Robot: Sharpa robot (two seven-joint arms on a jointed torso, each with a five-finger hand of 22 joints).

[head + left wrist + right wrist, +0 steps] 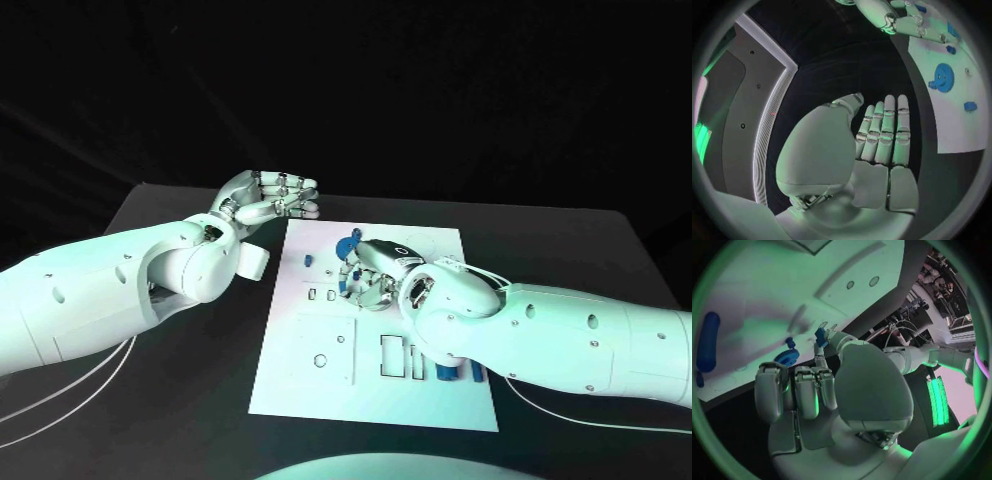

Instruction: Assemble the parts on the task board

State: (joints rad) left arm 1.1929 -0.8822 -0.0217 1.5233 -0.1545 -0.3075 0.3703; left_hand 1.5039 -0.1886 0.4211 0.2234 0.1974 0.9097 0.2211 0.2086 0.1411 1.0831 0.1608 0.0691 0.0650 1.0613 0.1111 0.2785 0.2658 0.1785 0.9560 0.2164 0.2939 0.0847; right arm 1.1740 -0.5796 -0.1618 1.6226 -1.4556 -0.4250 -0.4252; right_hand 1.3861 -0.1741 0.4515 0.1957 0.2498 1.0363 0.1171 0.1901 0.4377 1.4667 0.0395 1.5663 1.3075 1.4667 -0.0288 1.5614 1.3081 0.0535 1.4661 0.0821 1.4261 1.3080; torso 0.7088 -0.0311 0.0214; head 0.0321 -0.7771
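Fingers (820, 347) of right hand (378, 272) pinch small blue part (821, 335) over task board (310, 385).

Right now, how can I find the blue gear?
Start at the white task board mid-table. On its far half, just beyond the right hand, lies the blue gear. It alone is round and toothed, bigger than the small blue pieces nearby.

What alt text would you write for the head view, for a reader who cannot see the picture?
The right hand reaches over the white task board among small blue parts. The left hand, fingers curled and holding nothing, hovers at the board's far left corner, over the black table.
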